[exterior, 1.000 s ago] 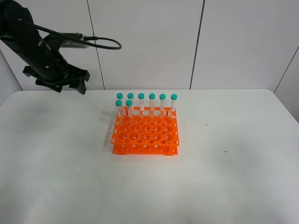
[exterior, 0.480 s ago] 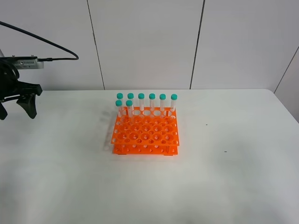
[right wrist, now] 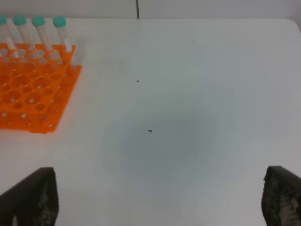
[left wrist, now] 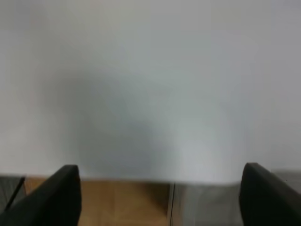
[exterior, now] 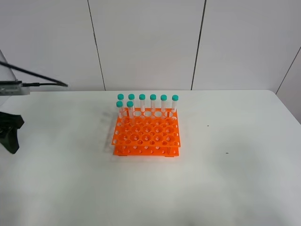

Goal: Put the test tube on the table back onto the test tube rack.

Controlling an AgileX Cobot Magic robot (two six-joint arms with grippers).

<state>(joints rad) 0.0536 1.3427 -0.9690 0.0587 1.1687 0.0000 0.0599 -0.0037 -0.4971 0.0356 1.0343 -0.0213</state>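
The left gripper [left wrist: 160,197] is wide open, both dark fingers [left wrist: 51,197] spread far apart with only blurry white table [left wrist: 150,84] between them, plus a strip of wood-coloured floor past the table's edge. Nothing is held. In the high view you only catch a bit of it [exterior: 10,132] poking in at the left border, hanging over the table's left side.

The right gripper [right wrist: 160,202] is open as well, with its fingertips [right wrist: 33,197] sitting at opposite corners of its wrist view and bare table [right wrist: 188,141] in the gap. A couple of tiny dark specks [right wrist: 149,131] lie on the surface ahead of it. It doesn't show up in the high view at all.

Farther out, ahead of the right gripper and off to one side, is the orange test tube rack [exterior: 146,134], well apart from both grippers, roughly mid-table. Eight teal-capped tubes stand upright in it: six in the rear row and two just in front of them at the left end. The test tube [exterior: 130,111] is one of those front two, as far as I can tell, standing upright in its hole. Most of the nearer holes are empty. I can't see any tube lying on the table.
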